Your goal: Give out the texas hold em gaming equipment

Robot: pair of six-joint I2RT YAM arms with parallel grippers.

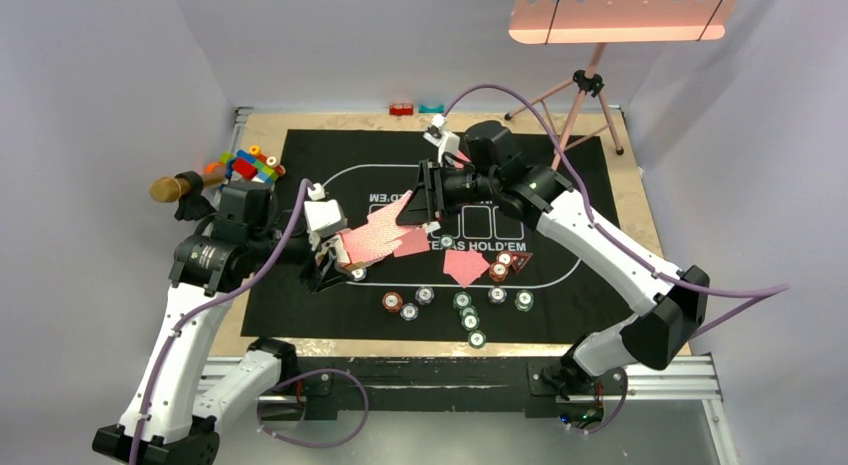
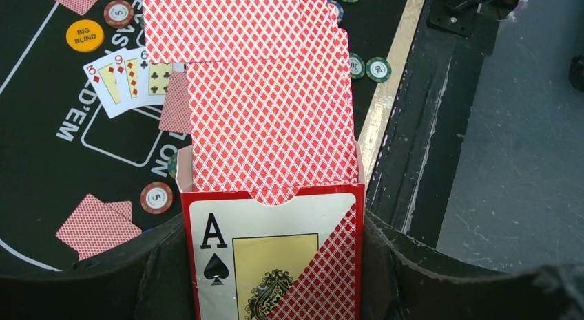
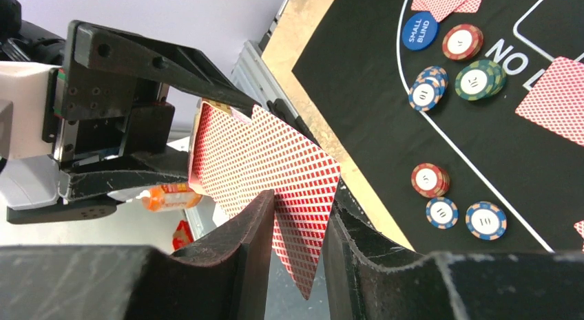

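My left gripper [image 2: 279,241] is shut on a red card box [image 2: 275,265] printed with an ace of spades. Red-backed playing cards [image 2: 268,93] stick out of its open top. My right gripper [image 3: 299,217] has closed on the corner of those fanned cards [image 3: 275,162], one finger on each side. In the top view both grippers [image 1: 325,270] [image 1: 425,200] meet over the mat's left half. Three face-up cards [image 2: 127,79], an orange big-blind disc [image 2: 85,35], a blue small-blind disc [image 3: 419,31], face-down cards [image 1: 465,267] and striped chips [image 1: 465,310] lie on the mat.
The black hold'em mat [image 1: 300,305] covers most of the wooden table. Toy bricks [image 1: 245,165] and a gold-headed microphone [image 1: 175,188] lie at the far left. A pink tripod [image 1: 585,85] stands at the back right. Two small red and teal items [image 1: 415,109] sit at the back edge.
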